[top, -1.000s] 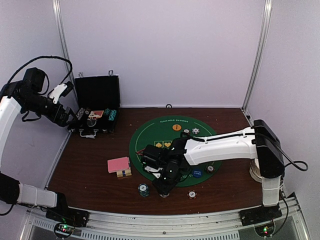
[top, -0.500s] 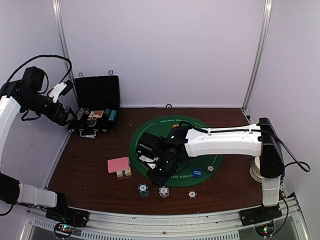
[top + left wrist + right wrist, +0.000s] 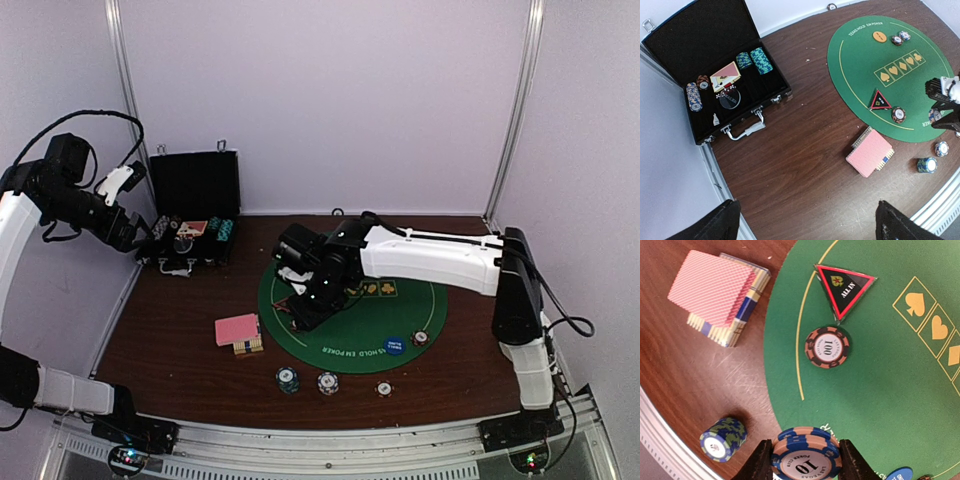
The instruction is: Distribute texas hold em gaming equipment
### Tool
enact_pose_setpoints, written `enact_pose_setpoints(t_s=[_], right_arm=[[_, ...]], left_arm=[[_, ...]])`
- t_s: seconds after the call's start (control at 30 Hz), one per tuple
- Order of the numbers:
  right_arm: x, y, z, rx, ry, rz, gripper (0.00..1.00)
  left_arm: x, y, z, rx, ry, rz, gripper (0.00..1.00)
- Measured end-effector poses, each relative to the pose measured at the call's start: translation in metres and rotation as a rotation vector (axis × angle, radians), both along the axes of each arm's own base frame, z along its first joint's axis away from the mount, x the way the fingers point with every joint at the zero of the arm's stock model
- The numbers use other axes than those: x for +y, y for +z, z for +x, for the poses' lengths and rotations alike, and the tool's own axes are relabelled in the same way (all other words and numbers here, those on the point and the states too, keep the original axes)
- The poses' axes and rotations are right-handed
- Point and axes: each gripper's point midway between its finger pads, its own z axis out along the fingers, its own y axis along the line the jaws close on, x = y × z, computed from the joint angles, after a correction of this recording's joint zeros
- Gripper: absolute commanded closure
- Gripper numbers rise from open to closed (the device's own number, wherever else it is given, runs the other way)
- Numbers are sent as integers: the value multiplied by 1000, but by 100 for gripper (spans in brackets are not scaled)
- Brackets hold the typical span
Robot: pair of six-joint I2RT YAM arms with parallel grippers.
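Chips, a short stack, sat pinched by their rims between the right gripper's half-closed jaws, over the green mat's edge. Hard, smooth and weighty-looking, they could slide apart, so squeezing across the rims seemed right. The left gripper hung wide open, empty.
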Motion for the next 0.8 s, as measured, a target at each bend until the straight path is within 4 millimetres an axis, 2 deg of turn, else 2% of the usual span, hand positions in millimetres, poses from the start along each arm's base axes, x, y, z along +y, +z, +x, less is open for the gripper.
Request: enact_pose_setpoints(t_s=[0.23,0.8], right_arm=[[-4,-34,23,28,-45,-49,100],[-3,-85,27,63,-49,-101,95]], left_arm=[[0,0,0,0,1,2,3],[0,0,0,1,1,2,2]])
